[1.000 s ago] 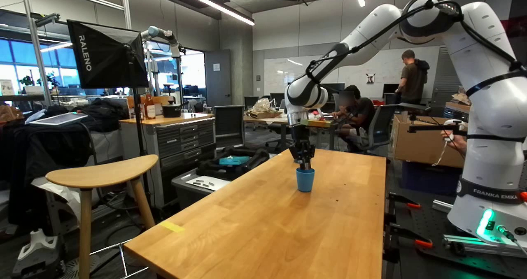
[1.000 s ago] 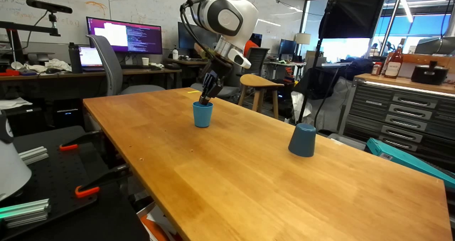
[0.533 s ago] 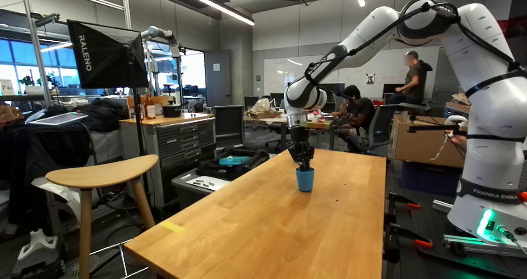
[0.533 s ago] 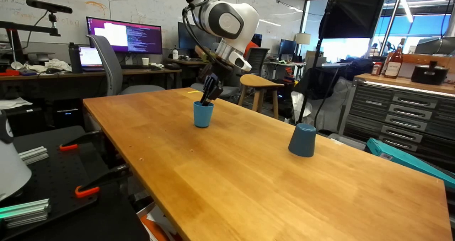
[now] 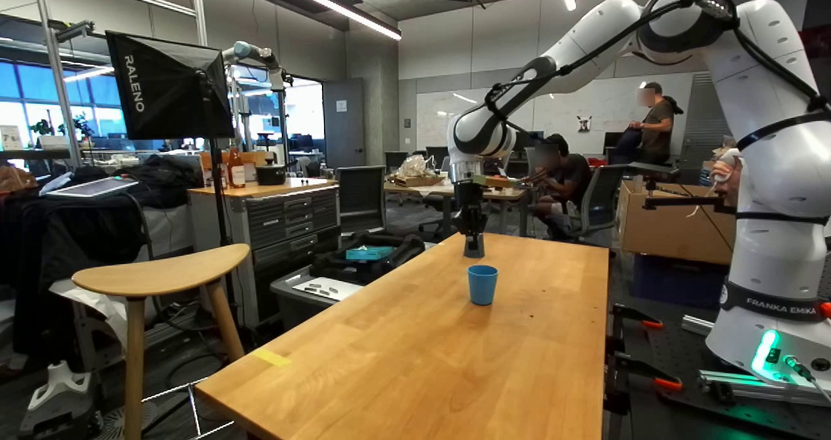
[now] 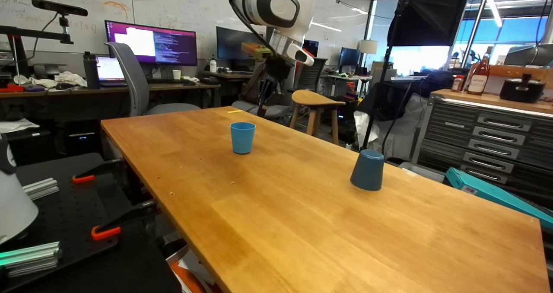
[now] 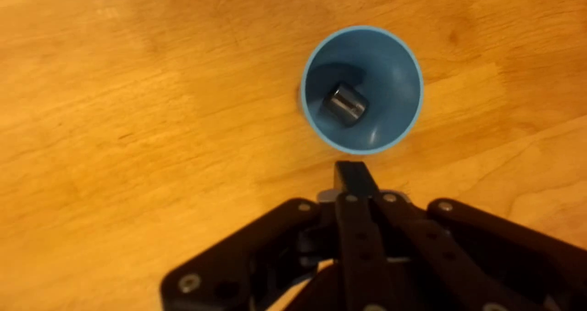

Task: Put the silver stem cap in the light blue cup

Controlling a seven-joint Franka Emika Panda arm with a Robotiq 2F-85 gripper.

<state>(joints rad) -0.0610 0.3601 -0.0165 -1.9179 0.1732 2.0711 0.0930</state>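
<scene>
Cap (image 7: pixel 346 104) lies in cup (image 7: pixel 396 74); your pincer (image 7: pixel 355 175) clenched, empty. Swing low, you might topple cup, spill cap!

Cup (image 6: pixel 243 138): plain light blue, deeper blue where you look inside
Cap (image 7: pixel 346 103): shiny silver-grey, streaked dark
Your gripper (image 7: pixel 357 180): mostly black
Your arm (image 5: pixel 746 70): white, banded black
Other cup (image 6: pixel 367 170): plain dark grey-blue
Table (image 6: pixel 281 206): honey-brown with a streaky wood grain
Tape (image 5: pixel 272 357): bright yellow
Stool (image 5: pixel 162 276): light tan
</scene>
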